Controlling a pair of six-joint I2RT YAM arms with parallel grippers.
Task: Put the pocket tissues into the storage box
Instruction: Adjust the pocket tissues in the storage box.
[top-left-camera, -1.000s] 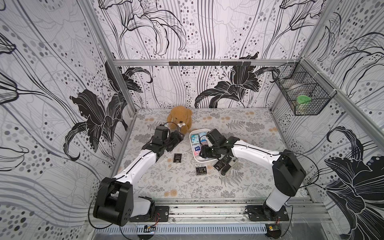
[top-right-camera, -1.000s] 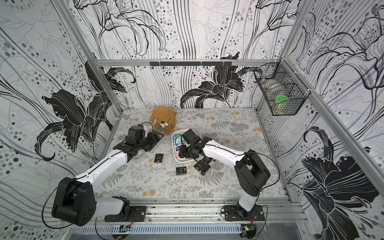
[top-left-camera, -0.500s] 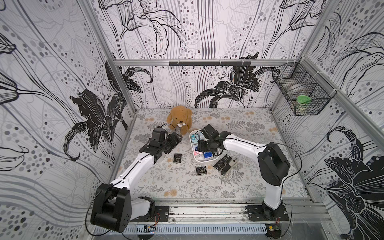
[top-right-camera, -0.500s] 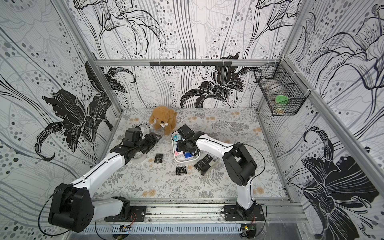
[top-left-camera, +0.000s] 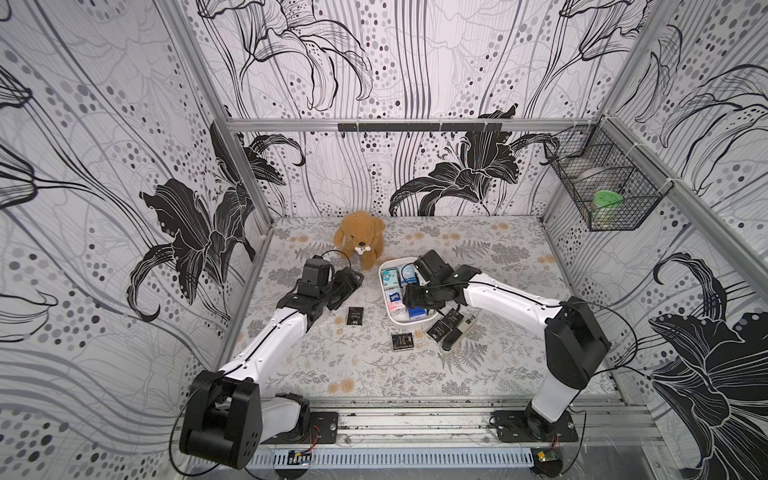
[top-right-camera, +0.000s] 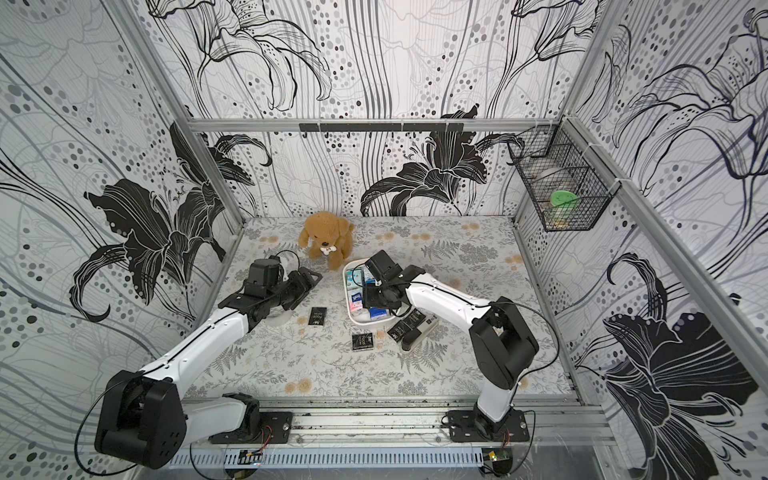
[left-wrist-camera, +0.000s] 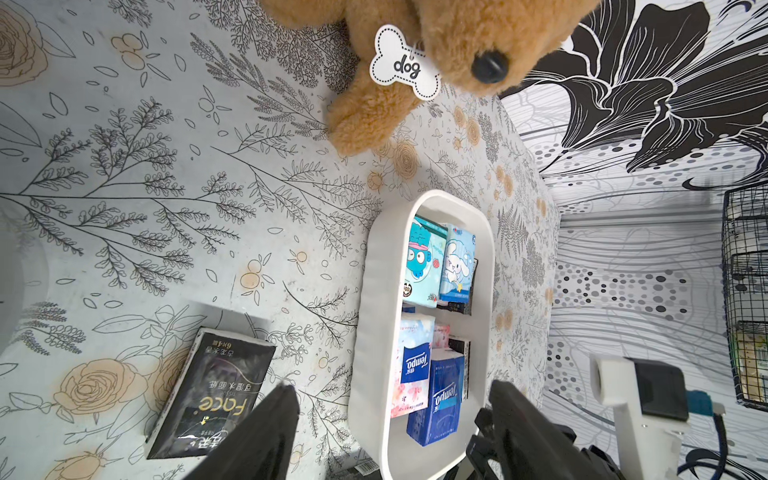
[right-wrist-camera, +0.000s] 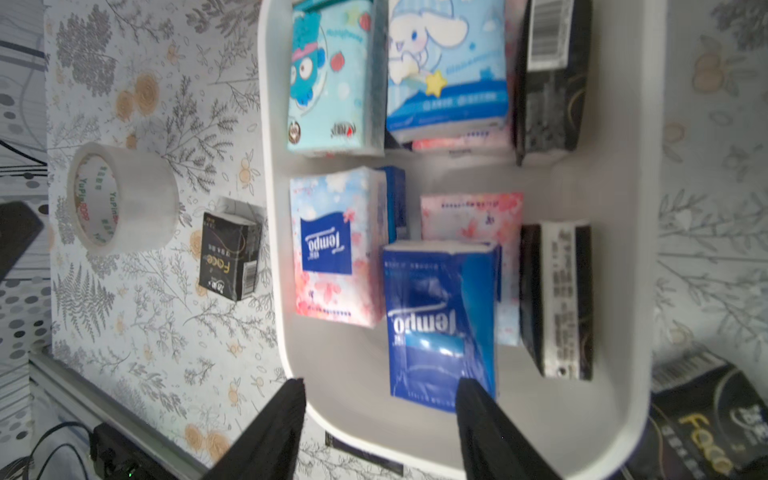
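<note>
At the left of the desk the left gripper hangs above the surface and faces the box. Its fingers are spread wide with nothing between them. A tape roll sits on the desk below that arm, near a black packet that lies flat between the gripper and the box's left wall, close to the wall but apart from it. A plush dog sits toward the back edge, one paw near the box's far left corner. A second packet, also black, lies on the desk before the box's near end, clear of it. The white box stands about mid-desk, its long side running back to front, and holds most of the packets: teal, light blue and black at the far end, and pink-white, dark blue and black nearer. The right gripper hovers over the near half of the box with its fingers apart and empty. In the wrist view one tip overlaps a corner of the dark blue packet, but contact cannot be told. Two more black ones lie outside, against the box's near right corner, just beside a long black-and-silver object. A wire basket hangs on the right wall.
</note>
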